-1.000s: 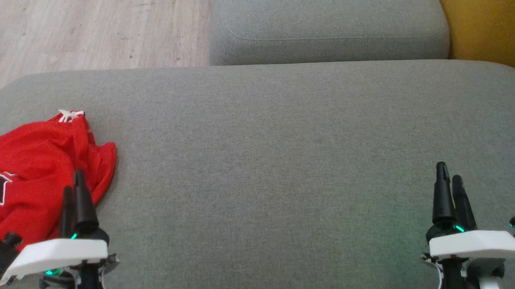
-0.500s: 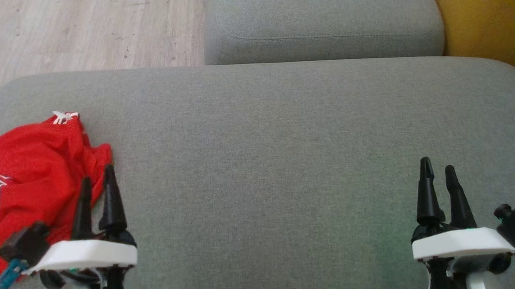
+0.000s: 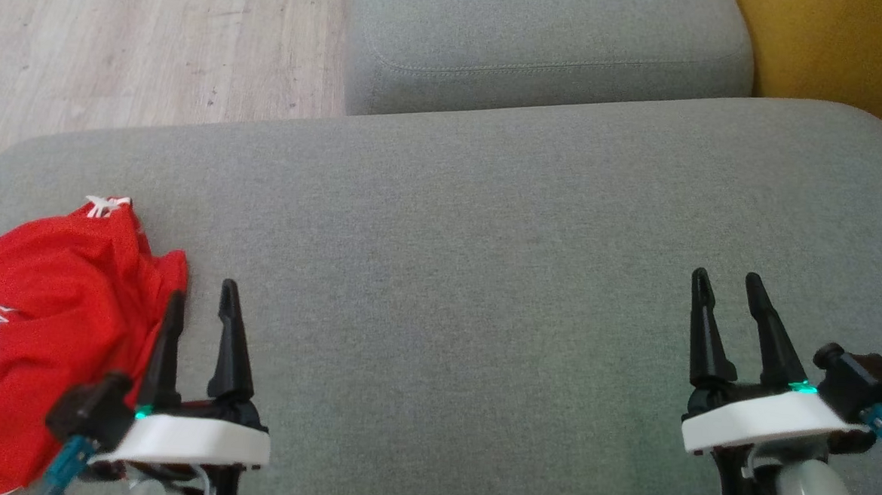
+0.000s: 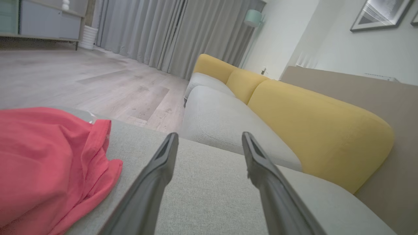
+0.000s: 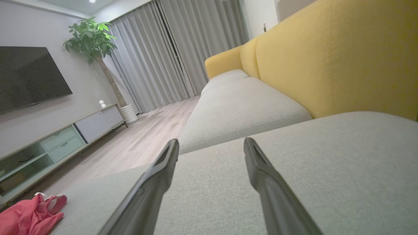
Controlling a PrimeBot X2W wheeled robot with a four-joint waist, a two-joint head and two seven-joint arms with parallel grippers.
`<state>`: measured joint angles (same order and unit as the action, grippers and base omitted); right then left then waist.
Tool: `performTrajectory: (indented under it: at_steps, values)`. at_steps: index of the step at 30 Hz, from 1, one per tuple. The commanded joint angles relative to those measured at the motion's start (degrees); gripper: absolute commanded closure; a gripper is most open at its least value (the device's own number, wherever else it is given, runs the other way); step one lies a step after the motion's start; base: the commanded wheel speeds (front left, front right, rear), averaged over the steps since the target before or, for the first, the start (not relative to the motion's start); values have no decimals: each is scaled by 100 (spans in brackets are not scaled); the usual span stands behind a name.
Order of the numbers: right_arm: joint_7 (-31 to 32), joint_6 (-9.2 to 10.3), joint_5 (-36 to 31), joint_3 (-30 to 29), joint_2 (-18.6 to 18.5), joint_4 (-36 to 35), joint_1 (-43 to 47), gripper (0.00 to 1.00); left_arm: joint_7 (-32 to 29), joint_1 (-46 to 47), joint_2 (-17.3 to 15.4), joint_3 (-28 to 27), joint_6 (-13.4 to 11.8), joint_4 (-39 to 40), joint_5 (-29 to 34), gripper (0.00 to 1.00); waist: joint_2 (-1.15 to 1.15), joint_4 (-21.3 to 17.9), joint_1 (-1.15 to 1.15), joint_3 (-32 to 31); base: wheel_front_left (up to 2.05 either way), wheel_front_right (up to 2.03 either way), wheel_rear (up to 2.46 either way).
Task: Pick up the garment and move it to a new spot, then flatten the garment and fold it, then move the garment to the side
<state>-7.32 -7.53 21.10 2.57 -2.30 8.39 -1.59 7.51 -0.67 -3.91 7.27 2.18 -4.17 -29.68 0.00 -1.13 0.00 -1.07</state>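
Note:
A crumpled red garment (image 3: 37,317) with a white-edged dark letter print lies at the left end of the grey sofa cushion (image 3: 472,234). It also appears as a red heap (image 4: 49,163) in the left wrist view and small at the lower left (image 5: 29,215) in the right wrist view. My left gripper (image 3: 202,303) hovers open just right of the garment's edge, nothing between its fingers. Far to the right, my right gripper (image 3: 726,289) is open and empty above bare cushion.
A second grey seat cushion (image 3: 542,49) adjoins at the back, with a yellow backrest (image 3: 843,57) to the right. Wooden floor (image 3: 119,42) lies beyond the cushion's left and far edge. A TV cabinet (image 5: 58,137) and a potted plant (image 5: 91,42) stand across the room.
Both grippers have turned so their fingers show side by side, and have shifted: the left one rightward off the garment's edge, the right one slightly leftward. The camera has shifted a little.

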Motion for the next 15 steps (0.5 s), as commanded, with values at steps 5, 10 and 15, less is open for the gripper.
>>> performTrajectory:
  at_steps: [5,10,15]
  values:
    - [-155,3,-538,146,-46,-279,-207,0,139,119,-193,114,-188,250,528,0,0,-12,0,-14,0,0,0]
    - [-240,3,-966,197,-48,-283,-202,0,224,150,-344,355,-354,203,938,0,0,-12,0,-19,0,0,0]
    - [-341,3,-1471,277,-49,-166,-209,0,325,209,-508,624,-560,152,1354,0,0,-4,0,-37,0,0,0]
